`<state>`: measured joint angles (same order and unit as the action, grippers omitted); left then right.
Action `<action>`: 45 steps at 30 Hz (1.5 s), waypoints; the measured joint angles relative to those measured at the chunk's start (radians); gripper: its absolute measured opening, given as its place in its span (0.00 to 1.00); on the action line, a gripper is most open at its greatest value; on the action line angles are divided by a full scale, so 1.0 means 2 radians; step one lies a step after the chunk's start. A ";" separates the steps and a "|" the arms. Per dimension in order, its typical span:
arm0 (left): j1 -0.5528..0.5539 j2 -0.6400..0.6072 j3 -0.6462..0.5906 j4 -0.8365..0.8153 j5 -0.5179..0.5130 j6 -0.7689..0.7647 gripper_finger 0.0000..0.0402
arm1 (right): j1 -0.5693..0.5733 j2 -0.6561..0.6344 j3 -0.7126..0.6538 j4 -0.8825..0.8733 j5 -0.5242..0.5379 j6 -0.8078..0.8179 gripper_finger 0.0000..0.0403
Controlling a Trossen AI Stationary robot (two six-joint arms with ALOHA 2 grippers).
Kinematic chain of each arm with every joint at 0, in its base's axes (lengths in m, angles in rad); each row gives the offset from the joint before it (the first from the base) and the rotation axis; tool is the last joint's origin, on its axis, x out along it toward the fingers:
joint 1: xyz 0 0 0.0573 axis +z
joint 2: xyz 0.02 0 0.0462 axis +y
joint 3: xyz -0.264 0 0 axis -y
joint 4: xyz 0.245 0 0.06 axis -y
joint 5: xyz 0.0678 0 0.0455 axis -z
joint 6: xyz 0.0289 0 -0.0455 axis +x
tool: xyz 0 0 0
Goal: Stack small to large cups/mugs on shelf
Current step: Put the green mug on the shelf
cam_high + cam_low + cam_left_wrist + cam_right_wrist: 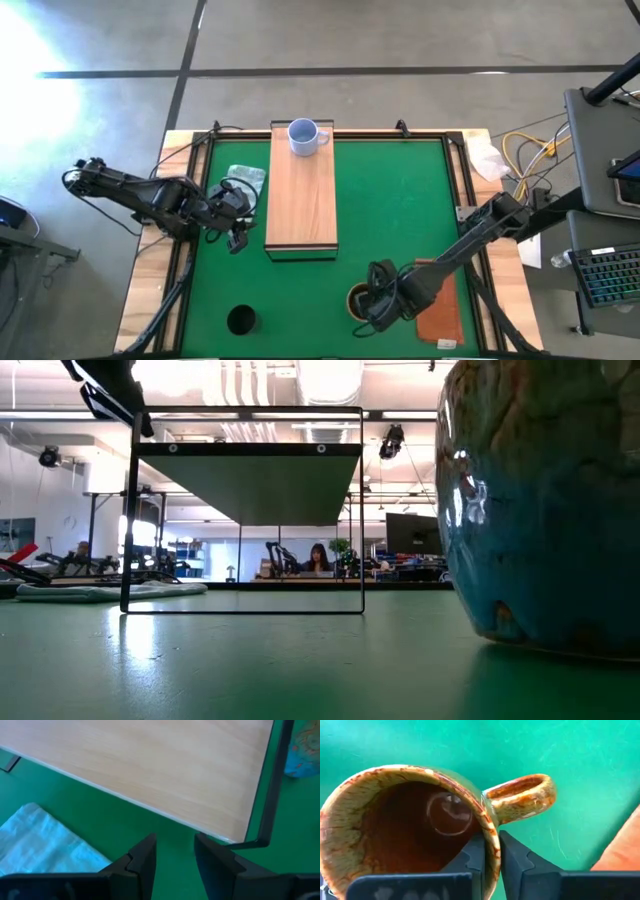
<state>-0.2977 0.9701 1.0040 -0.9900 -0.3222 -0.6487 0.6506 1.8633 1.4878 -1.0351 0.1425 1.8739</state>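
Note:
The brown mug stands near the table's near edge, right of centre, and fills the right of the low view, where its outer wall looks blue-green. My right gripper is shut on it. The pale blue-white mug stands on the far end of the light-wood shelf. The small black cup stands on the table at the near left. My left gripper is open and empty, just left of the shelf's near end. My right gripper holds the brown mug by its rim wall, right beside the handle. One finger is inside the mug and one outside. The fingers come from above. The mug's base is on the green table.
A reddish-brown mat lies right of the brown mug. A folded pale blue cloth lies left of the shelf, and shows in the left wrist view. Open green table lies right of the shelf.

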 joint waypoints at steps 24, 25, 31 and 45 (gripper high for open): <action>-0.004 -0.035 -0.035 0.009 -0.001 -0.027 0.29 | -0.035 -0.006 0.228 -0.245 0.102 -0.036 0.06; -0.004 -0.036 -0.035 0.009 -0.003 -0.027 0.29 | -0.039 -0.007 0.249 -0.265 0.119 -0.039 0.06; -0.004 -0.039 -0.034 0.026 -0.035 -0.026 0.29 | -0.103 -0.016 0.318 -0.267 0.208 -0.154 0.06; -0.003 -0.037 0.004 0.049 -0.164 -0.002 0.29 | -0.362 -0.013 0.330 -0.064 0.065 -0.482 0.06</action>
<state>-0.3040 0.8965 1.0115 -0.8919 -0.6496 -0.6520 -0.0726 1.8376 2.1485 -1.1627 0.2722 0.9094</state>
